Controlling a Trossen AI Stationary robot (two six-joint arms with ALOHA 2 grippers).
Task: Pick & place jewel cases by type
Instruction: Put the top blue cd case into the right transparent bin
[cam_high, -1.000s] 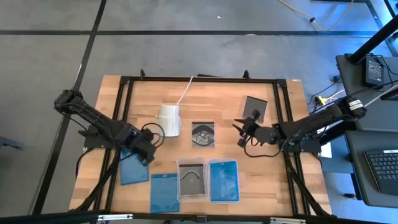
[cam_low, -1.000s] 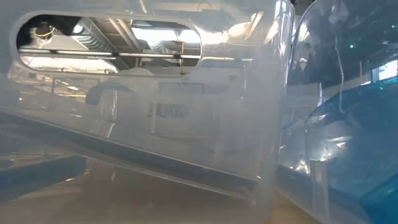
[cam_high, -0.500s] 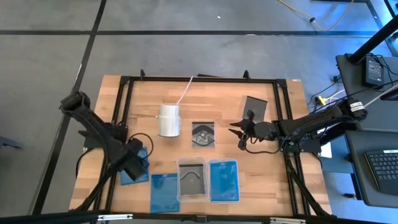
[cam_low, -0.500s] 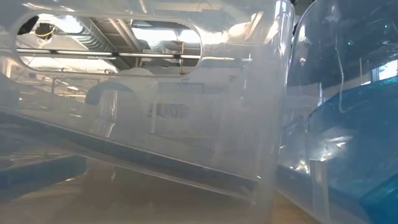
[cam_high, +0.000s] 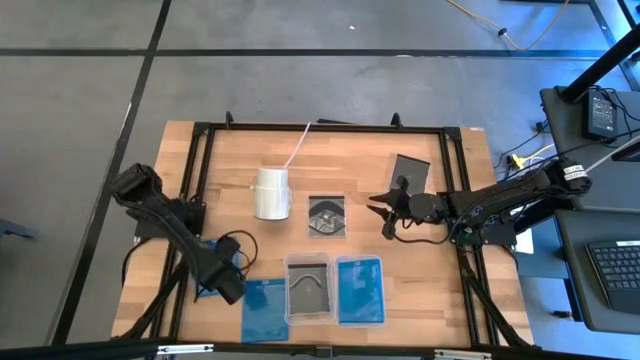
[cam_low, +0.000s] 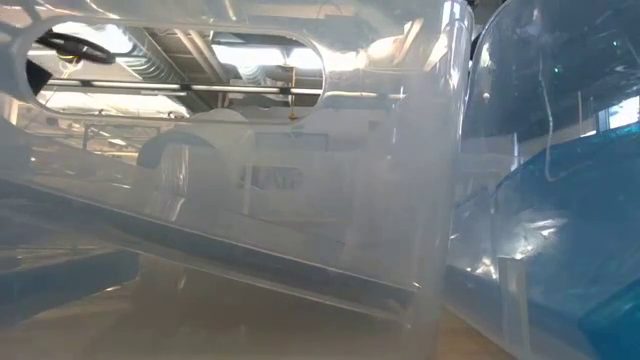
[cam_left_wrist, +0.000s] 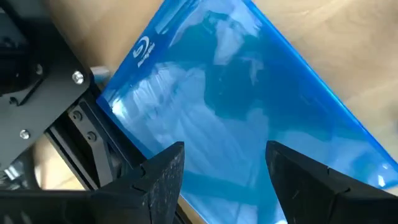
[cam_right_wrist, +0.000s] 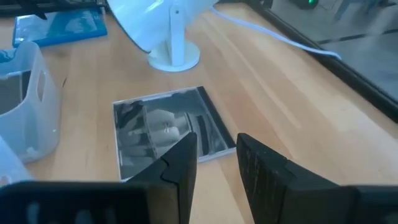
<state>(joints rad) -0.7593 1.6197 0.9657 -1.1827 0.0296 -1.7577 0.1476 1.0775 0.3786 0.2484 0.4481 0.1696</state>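
Left gripper (cam_high: 228, 287) sits low over a blue jewel case (cam_left_wrist: 249, 118) at the table's front-left, fingers spread, gripping nothing; right gripper (cam_high: 381, 212) hovers just beside the clear jewel case (cam_high: 326, 216) at mid-table (disc visible inside), fingers parted, empty; white lamp (cam_high: 271, 193) nearby.

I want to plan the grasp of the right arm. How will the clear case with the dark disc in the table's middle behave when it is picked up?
The clear case looks thin, rigid and lying flat on the table, so probably light but hard to get fingers under. Its glossy plastic may slip. The right gripper hovers beside it, open.
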